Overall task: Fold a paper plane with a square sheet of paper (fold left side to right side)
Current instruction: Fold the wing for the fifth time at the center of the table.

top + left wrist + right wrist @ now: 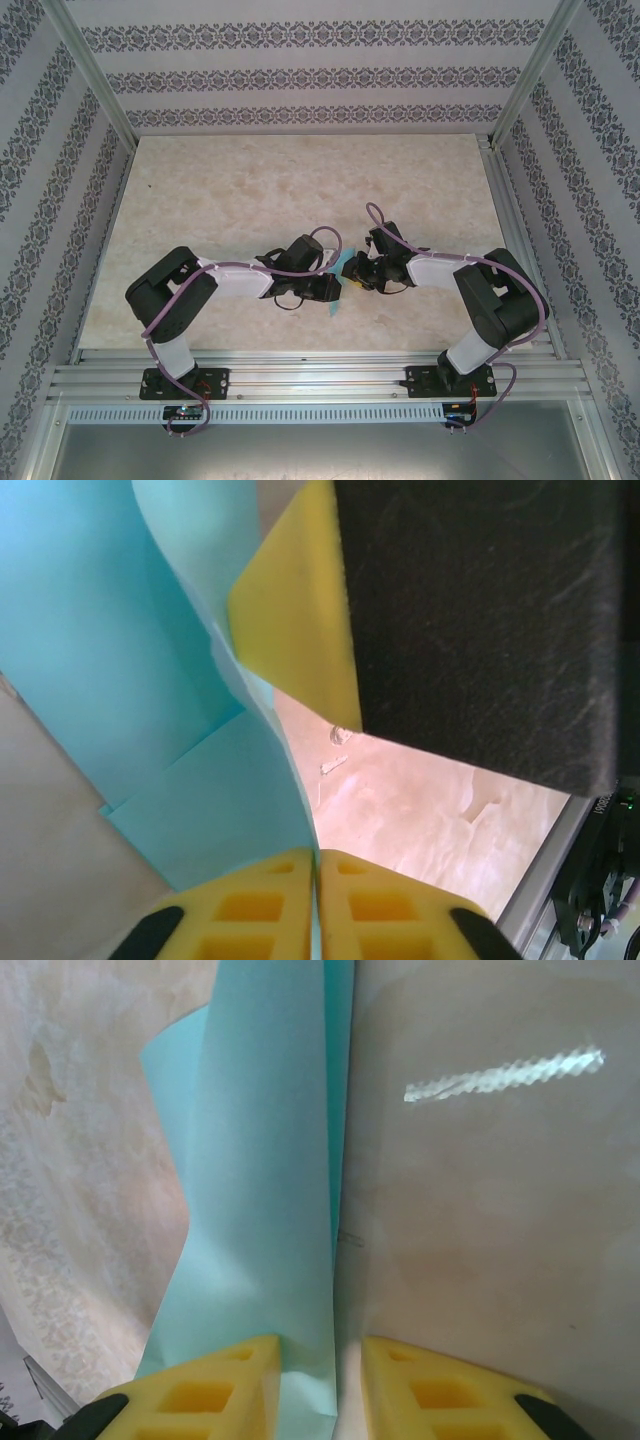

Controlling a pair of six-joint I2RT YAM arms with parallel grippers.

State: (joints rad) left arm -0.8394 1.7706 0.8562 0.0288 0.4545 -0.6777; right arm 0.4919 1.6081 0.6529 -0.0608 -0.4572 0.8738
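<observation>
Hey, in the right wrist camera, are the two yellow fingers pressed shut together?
No, the right gripper has its fingers apart, with the square sheet of paper running through the gap.

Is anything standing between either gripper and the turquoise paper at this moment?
Nothing visible does. The left gripper is shut on the turquoise paper, its pads meeting around the sheet's edge. The paper also runs between the parted fingers of the right gripper, lying against one and leaving a slim gap to the other.
</observation>
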